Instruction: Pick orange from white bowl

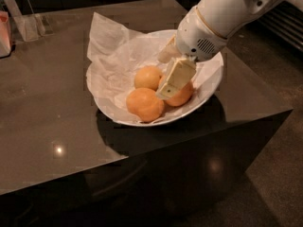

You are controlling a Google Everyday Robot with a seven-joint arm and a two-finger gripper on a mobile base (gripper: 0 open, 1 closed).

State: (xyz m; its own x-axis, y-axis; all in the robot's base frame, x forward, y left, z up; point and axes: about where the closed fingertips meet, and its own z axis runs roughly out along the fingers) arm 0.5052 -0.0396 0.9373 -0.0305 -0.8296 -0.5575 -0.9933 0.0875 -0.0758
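Observation:
The white bowl [208, 86] sits on the dark table, lined with crumpled white paper, and holds three round fruits. The orange [184, 95] is the deepest-coloured one, at the right of the bowl, partly hidden behind my gripper. My gripper [173, 82] reaches down into the bowl from the upper right and sits right at the orange's left side. A paler matte-orange fruit [144, 104] lies at the front. A smaller yellower fruit [147, 76] lies behind it.
The bowl stands near the right front corner of the glossy dark table [52, 108], whose edge drops off just below and to the right. A clear stand [28, 25] and a pink object [4, 32] are at the far left. The paper sticks up at the bowl's back left [106, 37].

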